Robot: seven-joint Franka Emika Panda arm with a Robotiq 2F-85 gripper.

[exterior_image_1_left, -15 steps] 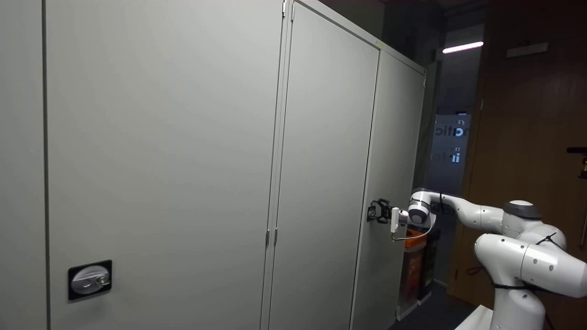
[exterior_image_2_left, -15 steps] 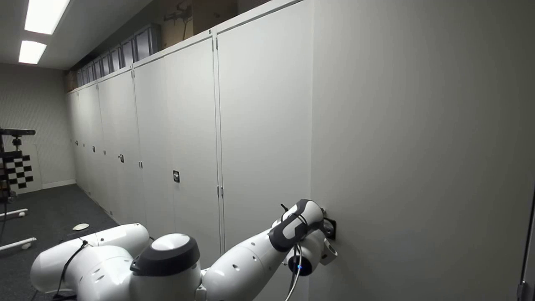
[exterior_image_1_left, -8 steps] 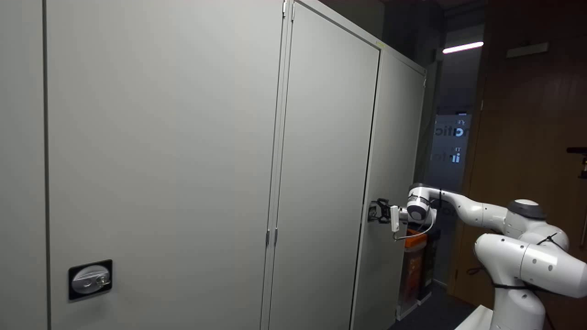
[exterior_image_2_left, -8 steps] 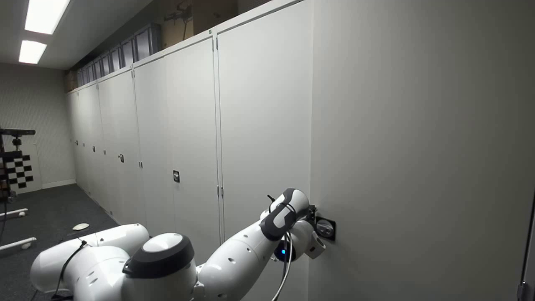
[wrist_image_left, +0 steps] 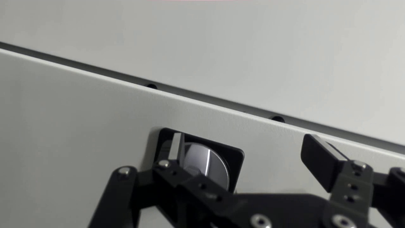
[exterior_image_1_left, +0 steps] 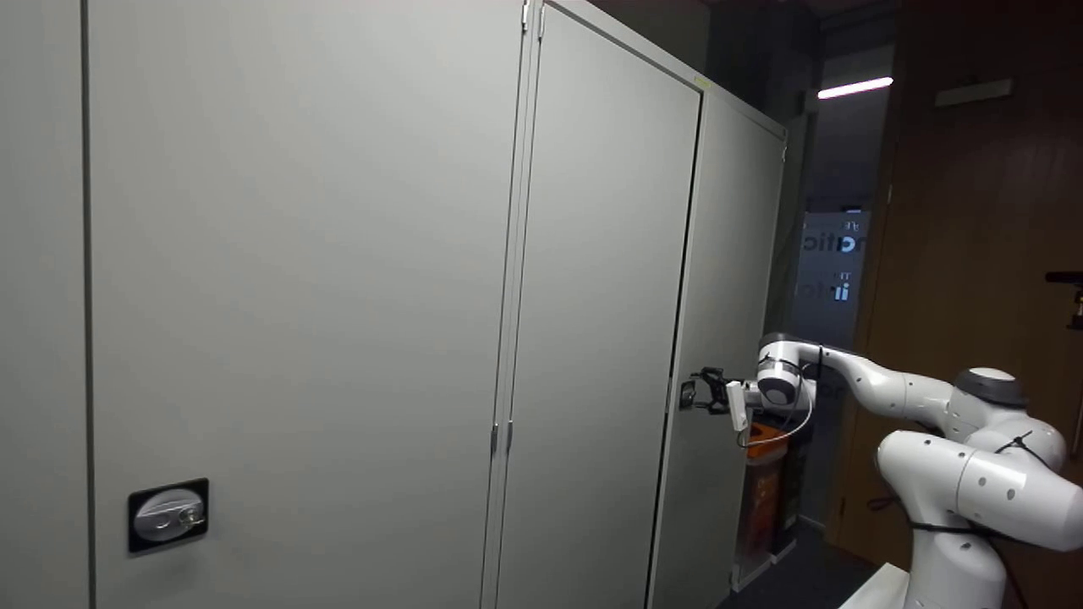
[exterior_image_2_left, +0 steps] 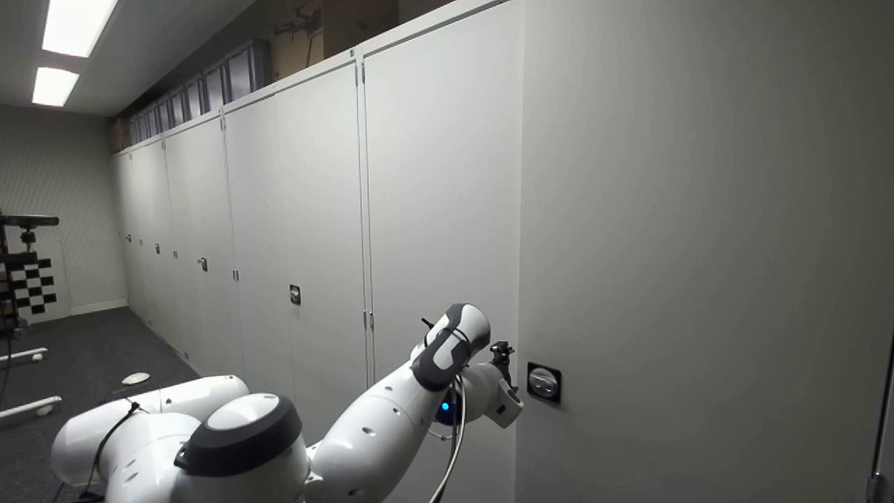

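Observation:
My gripper (wrist_image_left: pixel 243 141) is open in the wrist view, with nothing held between its widely spread fingers. Behind the left finger (wrist_image_left: pixel 176 145) lies a black square lock plate with a round silver handle (wrist_image_left: pixel 208 158), partly covered by that finger. The same lock handle shows on the grey cabinet door in both exterior views (exterior_image_1_left: pixel 687 395) (exterior_image_2_left: pixel 544 382). In an exterior view a small space separates the gripper (exterior_image_1_left: pixel 699 392) from the plate. This door (exterior_image_1_left: pixel 732 254) stands slightly ajar: a dark gap runs along its edge (wrist_image_left: pixel 202 104) beside the neighbouring door (wrist_image_left: pixel 221 41).
A long row of grey cabinets (exterior_image_2_left: pixel 314 209) runs away from the arm, with more lock handles (exterior_image_2_left: pixel 295 295). Beyond the ajar door stand an orange-topped bin (exterior_image_1_left: pixel 764 441) and a wooden door (exterior_image_1_left: pixel 973 296). A stand with a checkerboard (exterior_image_2_left: pixel 31 286) is at the far left.
The gripper has backed off from the lock handle, leaving its plate fully visible in an exterior view. Between the two doors the dark gap looks wider than a second ago.

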